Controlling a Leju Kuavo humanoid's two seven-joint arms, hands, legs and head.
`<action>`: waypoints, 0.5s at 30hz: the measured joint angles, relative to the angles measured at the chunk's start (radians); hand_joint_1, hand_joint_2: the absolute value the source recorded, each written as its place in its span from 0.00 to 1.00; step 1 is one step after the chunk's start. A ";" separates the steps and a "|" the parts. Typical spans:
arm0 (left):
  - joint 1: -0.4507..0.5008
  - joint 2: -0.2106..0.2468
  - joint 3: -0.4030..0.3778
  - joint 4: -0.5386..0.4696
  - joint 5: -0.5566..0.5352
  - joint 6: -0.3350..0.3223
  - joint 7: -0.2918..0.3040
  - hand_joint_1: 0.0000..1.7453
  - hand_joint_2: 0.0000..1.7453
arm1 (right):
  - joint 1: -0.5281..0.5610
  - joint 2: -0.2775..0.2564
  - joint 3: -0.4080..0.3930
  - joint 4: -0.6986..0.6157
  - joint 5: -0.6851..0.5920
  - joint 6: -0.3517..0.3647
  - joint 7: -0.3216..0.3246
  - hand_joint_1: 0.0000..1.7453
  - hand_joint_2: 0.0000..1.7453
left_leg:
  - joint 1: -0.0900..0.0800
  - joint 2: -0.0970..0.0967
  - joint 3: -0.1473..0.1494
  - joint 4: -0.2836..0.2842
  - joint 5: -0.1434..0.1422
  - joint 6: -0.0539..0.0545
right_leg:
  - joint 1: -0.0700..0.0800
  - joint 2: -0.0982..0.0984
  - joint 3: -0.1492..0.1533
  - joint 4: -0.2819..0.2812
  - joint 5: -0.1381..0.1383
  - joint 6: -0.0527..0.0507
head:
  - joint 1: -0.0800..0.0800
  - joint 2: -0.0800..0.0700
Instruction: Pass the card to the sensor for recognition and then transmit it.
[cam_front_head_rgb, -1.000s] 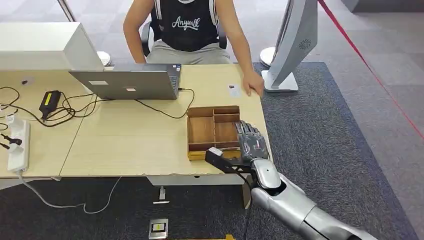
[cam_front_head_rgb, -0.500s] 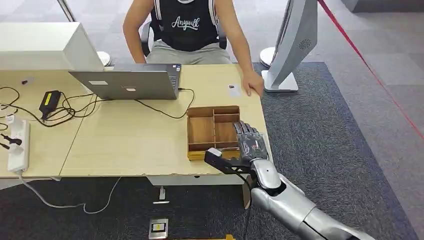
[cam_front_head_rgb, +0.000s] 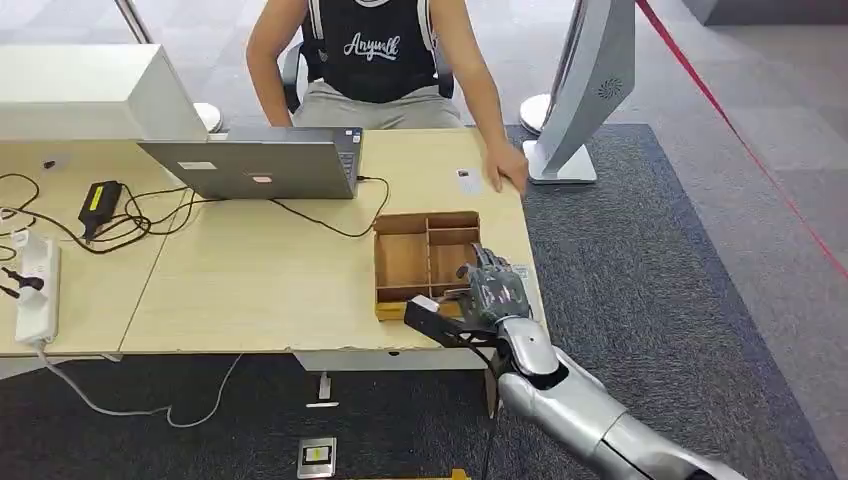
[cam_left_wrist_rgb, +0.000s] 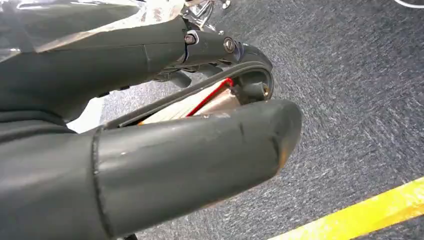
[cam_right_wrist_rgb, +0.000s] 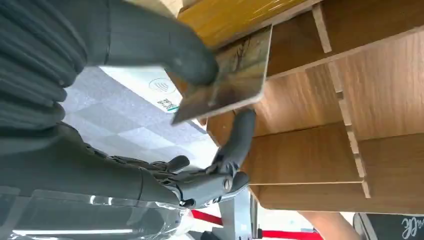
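Card (cam_right_wrist_rgb: 227, 77) sits pinched in the right robot hand (cam_right_wrist_rgb: 165, 115), the thick thumb pressing one face and a dark finger propping the other from behind, as the right wrist view shows. It hangs just above the wooden tray (cam_front_head_rgb: 402, 262), over the compartments at the tray's right side; I cannot tell whether its lower edge touches the tray wall. In the head view the right robot hand (cam_front_head_rgb: 495, 290) lies at the lower middle of the frame, at the tray's near right corner on the tabletop (cam_front_head_rgb: 250, 280).

Thin, flat and stiff is how the card reads, very light, with a glossy printed face that is likely slippery. A pinch across both faces near one short edge looks the sensible hold, leaving most of the face free to show to a reader. Too light a pinch may let it pivot or slide out; too hard may bow it.

A white pad with a contactless symbol on the tabletop at the tray's right side, beside the right robot hand, looks to be the sensor. The laptop (cam_front_head_rgb: 255, 165) stands at upper left.

The left robot hand (cam_left_wrist_rgb: 150, 150) hangs over grey carpet; whether it holds anything, I cannot tell.
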 joint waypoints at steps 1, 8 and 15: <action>0.000 0.000 0.000 0.000 0.000 0.000 -0.001 0.00 0.00 | -0.001 0.003 0.000 0.003 -0.003 0.000 -0.007 0.90 1.00 | 0.000 0.000 0.000 0.000 0.000 0.000 | 0.000 0.000 0.000 0.000 0.000 0.000 | 0.000 0.000; 0.000 0.000 0.000 0.000 0.000 0.003 0.002 0.00 0.00 | -0.021 0.034 0.011 0.024 -0.014 0.001 -0.026 1.00 1.00 | 0.000 0.000 0.000 0.000 0.000 0.000 | 0.000 0.000 0.000 0.000 0.000 0.000 | 0.000 0.000; 0.001 0.000 0.000 0.000 0.000 0.000 0.011 0.00 0.00 | -0.030 0.048 0.020 0.047 -0.031 0.000 -0.033 1.00 1.00 | 0.000 0.000 0.000 0.000 0.000 0.000 | 0.000 0.000 0.000 0.000 0.000 0.000 | 0.000 0.000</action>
